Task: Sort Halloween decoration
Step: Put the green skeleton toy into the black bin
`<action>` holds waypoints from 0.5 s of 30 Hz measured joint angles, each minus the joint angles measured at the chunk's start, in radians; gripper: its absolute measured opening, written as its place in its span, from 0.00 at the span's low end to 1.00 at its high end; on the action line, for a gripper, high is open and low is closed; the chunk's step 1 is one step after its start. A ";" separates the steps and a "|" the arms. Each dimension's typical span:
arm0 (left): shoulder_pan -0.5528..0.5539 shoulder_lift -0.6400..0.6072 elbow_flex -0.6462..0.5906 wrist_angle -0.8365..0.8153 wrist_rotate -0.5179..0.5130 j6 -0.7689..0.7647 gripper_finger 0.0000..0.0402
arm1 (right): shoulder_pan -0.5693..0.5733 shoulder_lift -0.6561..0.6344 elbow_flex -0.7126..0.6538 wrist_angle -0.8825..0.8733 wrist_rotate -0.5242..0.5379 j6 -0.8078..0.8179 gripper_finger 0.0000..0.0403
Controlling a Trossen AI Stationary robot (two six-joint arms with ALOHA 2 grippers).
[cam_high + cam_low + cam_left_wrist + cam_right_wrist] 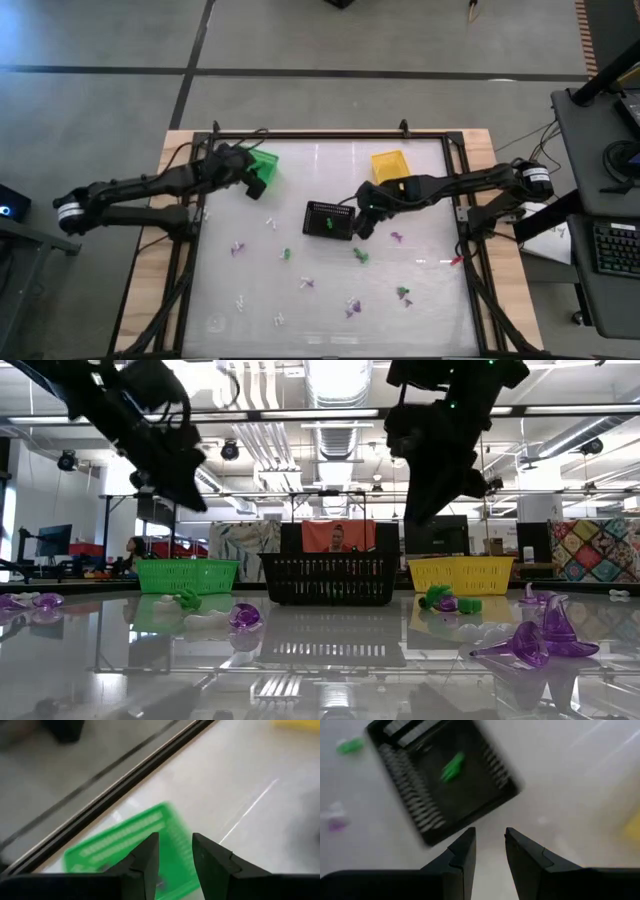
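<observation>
1. The right gripper [366, 226] hangs just to the right of the black basket [329, 220], near frame centre in the high view. Its fingers [462, 855] stand a little apart with nothing between them.
2. The left gripper [256, 184] hovers at the green basket [262, 166], upper left of the table. Its fingers [147, 857] are likewise slightly parted and empty.
3. The Halloween decoration [350, 305] is mostly loose on the glass tabletop [430, 190], scattered over the lower half of the high view. A green trinket [452, 767] already lies inside the black basket, seen from the right wrist.
4. Likely risk: the trinkets are tiny and the glass is slick, so a closing pinch could flick one away rather than grip it. A purple trinket [396, 237] and a green one [359, 256] lie near the right gripper.
5. The black basket looks light. A fingertip descending beside it could shove or tip it and spill what it holds.
6. The yellow basket [389, 165] sits just behind the right arm, near enough for the forearm to brush on a swing.
7. If sorting goes by colour, green in the black basket may be a mistake; I cannot tell the rule.
8. In the low view, a purple witch hat [540, 640] lies in the foreground at lower right, clear of both arms.
</observation>
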 joint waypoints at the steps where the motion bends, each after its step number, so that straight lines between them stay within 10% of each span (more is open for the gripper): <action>1: -0.032 -0.010 0.000 0.016 -0.006 -0.001 0.25 | 0.010 0.000 0.000 -0.003 -0.033 0.024 0.24; 15: -0.295 -0.055 0.052 0.039 -0.084 0.005 0.25 | 0.239 0.000 0.000 -0.138 -0.267 0.441 0.24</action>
